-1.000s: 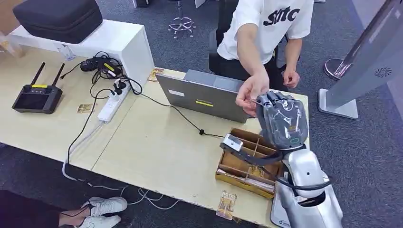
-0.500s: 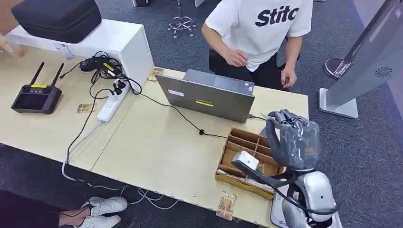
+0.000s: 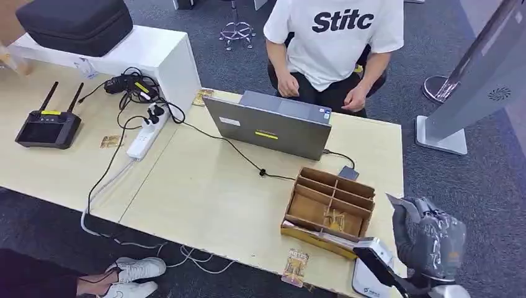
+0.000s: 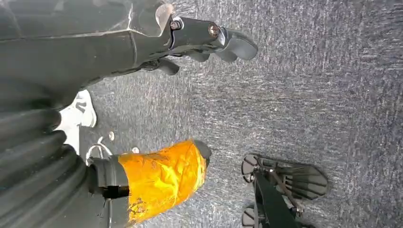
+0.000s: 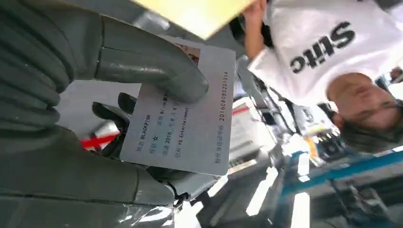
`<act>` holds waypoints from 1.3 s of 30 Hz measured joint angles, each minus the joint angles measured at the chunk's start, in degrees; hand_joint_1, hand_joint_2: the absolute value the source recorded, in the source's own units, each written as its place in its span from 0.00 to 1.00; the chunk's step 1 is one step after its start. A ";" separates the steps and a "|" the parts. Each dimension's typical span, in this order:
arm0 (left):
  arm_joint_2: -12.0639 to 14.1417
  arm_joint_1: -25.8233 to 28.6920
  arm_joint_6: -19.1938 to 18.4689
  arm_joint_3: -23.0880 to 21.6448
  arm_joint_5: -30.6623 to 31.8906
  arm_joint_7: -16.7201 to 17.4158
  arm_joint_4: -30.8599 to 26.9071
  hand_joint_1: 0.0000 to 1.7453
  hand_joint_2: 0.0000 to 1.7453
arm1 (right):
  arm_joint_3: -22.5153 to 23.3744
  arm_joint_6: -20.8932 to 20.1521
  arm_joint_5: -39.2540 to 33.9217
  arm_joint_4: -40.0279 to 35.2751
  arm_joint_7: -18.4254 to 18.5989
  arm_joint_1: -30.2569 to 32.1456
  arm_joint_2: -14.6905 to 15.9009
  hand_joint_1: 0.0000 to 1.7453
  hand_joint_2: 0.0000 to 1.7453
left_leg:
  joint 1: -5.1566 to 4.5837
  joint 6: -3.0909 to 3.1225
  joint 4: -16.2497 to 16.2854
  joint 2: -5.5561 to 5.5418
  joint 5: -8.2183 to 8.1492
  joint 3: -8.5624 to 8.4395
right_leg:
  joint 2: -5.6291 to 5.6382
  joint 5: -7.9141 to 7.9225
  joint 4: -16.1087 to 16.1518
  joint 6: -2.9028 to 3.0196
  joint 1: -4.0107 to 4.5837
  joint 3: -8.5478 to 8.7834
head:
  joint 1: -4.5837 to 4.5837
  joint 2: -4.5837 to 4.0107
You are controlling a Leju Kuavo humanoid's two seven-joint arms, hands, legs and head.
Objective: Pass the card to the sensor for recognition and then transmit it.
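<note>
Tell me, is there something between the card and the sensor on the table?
Nothing visible. The right hand holds the card off the table's edge; the white sensor lies beside the wooden box, with open air between them.

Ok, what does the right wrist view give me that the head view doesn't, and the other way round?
Right wrist view alone: the printed face of the card, with text lines and a number, and the thumb pressing on it.

Head view alone: the table, the wooden divided box, the laptop and the white reader beside the box.

Both: the right hand holding the card, and the person in the white shirt.
</note>
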State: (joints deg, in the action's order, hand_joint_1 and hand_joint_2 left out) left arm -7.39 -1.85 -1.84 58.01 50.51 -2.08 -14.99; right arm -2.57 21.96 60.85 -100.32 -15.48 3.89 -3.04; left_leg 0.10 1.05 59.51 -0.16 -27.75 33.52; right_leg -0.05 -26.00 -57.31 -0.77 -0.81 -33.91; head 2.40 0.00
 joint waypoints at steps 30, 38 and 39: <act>-0.92 -0.18 -0.07 6.93 4.28 -0.64 -0.04 0.00 1.00 | 14.00 -14.57 -2.43 18.82 -10.07 4.86 -3.17 1.00 1.00 | 0.02 -0.04 -0.02 0.17 -0.05 -0.05 | 0.13 -0.01 -0.02 -0.01 0.01 0.01 | 0.00 0.00; -0.92 -0.27 -0.07 7.00 4.37 -0.66 -0.04 0.00 1.00 | 13.46 -14.24 -2.13 19.58 -9.74 4.67 -3.17 1.00 1.00 | 0.02 -0.03 -0.02 0.18 -0.04 -0.05 | 0.13 -0.01 -0.02 -0.01 0.01 0.02 | 0.00 -0.02; -0.92 -0.28 -0.07 7.00 4.39 -0.66 -0.04 0.00 1.00 | 13.39 -14.18 -2.08 19.69 -9.76 4.65 -3.17 1.00 1.00 | 0.02 -0.03 -0.02 0.18 -0.04 -0.05 | 0.13 -0.01 -0.02 -0.01 0.01 0.02 | 0.00 0.00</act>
State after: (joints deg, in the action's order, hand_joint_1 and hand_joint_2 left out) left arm -8.31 -2.13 -1.90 65.00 54.90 -2.73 -15.04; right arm 10.82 7.78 58.77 -80.63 -25.24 8.54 -6.21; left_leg 0.12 1.02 59.50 0.02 -27.80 33.47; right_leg 0.08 -26.01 -57.33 -0.78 -0.80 -33.89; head 2.40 0.00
